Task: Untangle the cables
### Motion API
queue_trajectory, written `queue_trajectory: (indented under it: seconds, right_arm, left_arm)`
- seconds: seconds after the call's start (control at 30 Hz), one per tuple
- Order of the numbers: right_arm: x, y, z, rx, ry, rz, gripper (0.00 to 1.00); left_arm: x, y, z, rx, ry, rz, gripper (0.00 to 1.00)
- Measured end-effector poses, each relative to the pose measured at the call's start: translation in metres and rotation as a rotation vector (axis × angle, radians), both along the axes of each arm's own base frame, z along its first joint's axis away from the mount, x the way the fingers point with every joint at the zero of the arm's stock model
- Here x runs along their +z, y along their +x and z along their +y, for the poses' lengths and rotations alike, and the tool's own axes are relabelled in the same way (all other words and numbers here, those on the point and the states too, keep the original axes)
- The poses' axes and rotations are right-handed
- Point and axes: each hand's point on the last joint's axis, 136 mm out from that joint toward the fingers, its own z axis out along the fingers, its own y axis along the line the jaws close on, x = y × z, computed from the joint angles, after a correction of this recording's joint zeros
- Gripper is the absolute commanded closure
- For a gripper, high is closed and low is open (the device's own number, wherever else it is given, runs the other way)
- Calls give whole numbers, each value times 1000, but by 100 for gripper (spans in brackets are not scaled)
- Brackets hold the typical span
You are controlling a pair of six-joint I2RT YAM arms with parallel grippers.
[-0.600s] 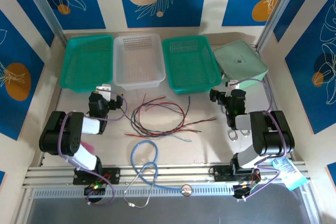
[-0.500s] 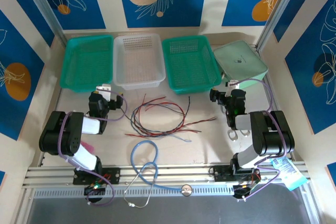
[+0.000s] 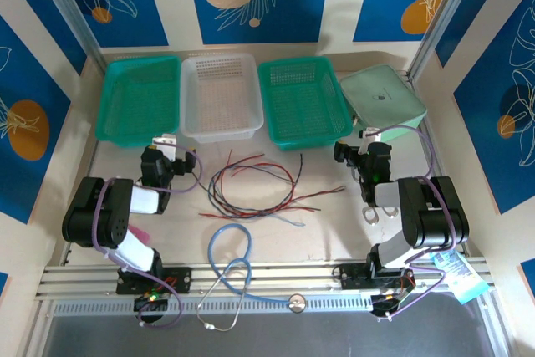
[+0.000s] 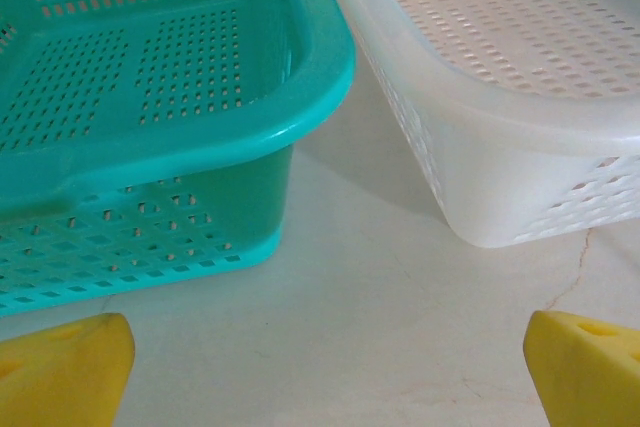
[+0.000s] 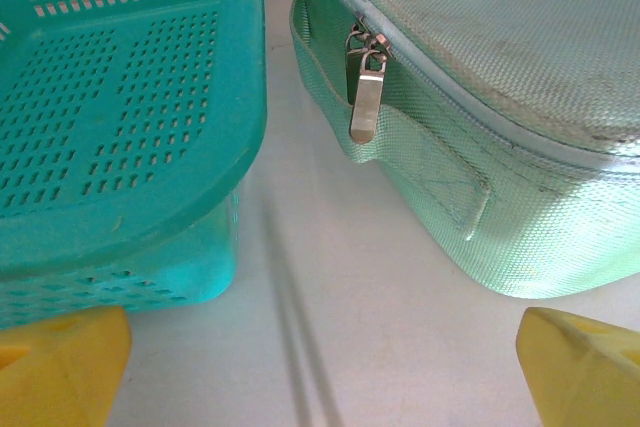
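Both tools wide open, nothing in either.

Left tool (image 4: 320, 377): on its wrist cam I see the two yellow fingertips (image 4: 62, 367) in the bottom corners of the frame, with bare worktop (image 4: 380, 327) between them. It points at the gap between the left teal basket (image 4: 150, 97) and the white basket (image 4: 520, 97), touching neither.

Right tool (image 5: 320, 377): same layout. Yellow tips in the bottom corners, jaws spread, nothing between them. It faces the gap between the right teal basket (image 5: 120, 97) and the pale green case (image 5: 500, 97). The case's zip pull (image 5: 365, 87) hangs down its near side, upper middle of that frame.

Cables (image 3: 255, 186): middle of the top view, between the two arms, just below the white and right teal baskets. Red, black and a blue-grey strand, loosely coiled in one overlapping loop, with loose ends trailing to the upper left, upper right and lower right. Not untangled: they cross in several spots, and I can't trace which runs over which. Neither tool touches them. The left tool is just left of the coil, the right tool well off to its right.

Blue tube (image 3: 227, 244): looped below the cables, lower middle of the frame, running down over the rail (image 3: 292, 277) at the near edge. A pale strand end lies near its top; can't tell if they touch.
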Motion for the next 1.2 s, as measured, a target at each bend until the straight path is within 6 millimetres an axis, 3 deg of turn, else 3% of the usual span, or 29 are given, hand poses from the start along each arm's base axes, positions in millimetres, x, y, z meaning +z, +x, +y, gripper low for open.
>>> queue_trajectory:
  seconds: [0.47,0.63,1.0,1.2]
  right_arm:
    - [1,0,2,14,2,-3,1]
    - [25,-3,5,16,-4,-63,1]
    - [101,-34,-9,-81,14,-181,1]
    - [140,-55,-16,-181,163,-101,1]
  left_arm:
    - [4,-7,-3,-13,-10,-42,1]
    - [8,-29,-17,-69,21,-81,1]
    - [106,-41,-9,28,20,-289,1]
    - [150,-45,-16,23,-55,-229,0]
